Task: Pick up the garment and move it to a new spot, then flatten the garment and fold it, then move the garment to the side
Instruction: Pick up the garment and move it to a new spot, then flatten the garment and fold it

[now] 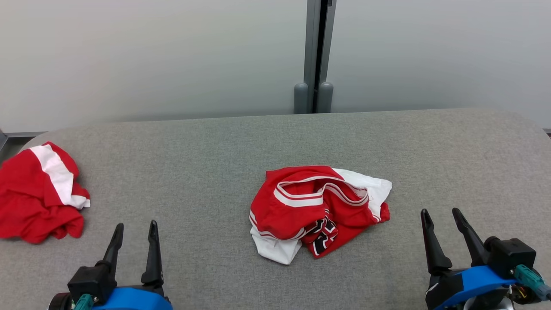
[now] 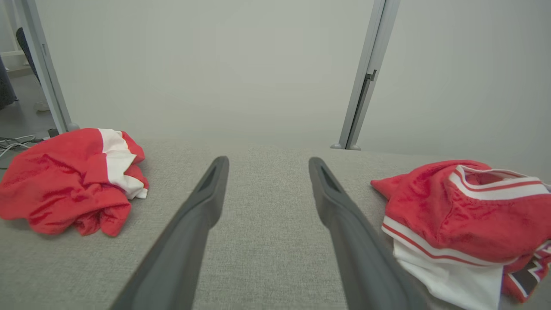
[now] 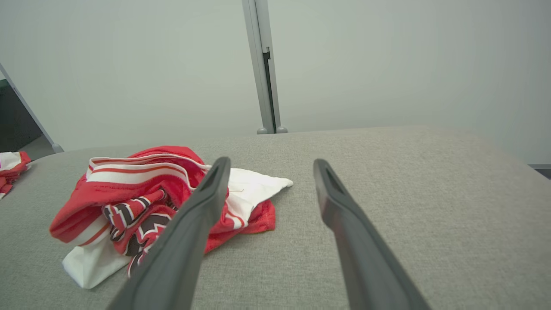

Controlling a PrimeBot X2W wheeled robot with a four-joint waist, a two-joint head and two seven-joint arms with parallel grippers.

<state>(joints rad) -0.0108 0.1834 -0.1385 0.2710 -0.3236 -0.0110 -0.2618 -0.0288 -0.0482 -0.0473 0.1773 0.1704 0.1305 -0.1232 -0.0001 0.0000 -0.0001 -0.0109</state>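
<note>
Opening step of the task, with no pick-up yet made. At the left edge of the counter point(image 1: 206, 146) a second red-and-white garment point(image 1: 38, 193) is seen bunched, well apart from everything else. The left hand point(image 1: 135, 224) is shown released and empty near the front edge, its fingers spread above bare surface. The garment point(image 1: 314, 211), red with white bands and a black-and-white print, lies crumpled at the middle of the counter, between the two hands and touched by neither. The right hand point(image 1: 440, 211) is likewise released and empty, near the front right corner. The central heap is judged to be the piece meant. A hand must next be brought onto a raised fold and clenched there, so that the heap can be lifted to a new spot.
</note>
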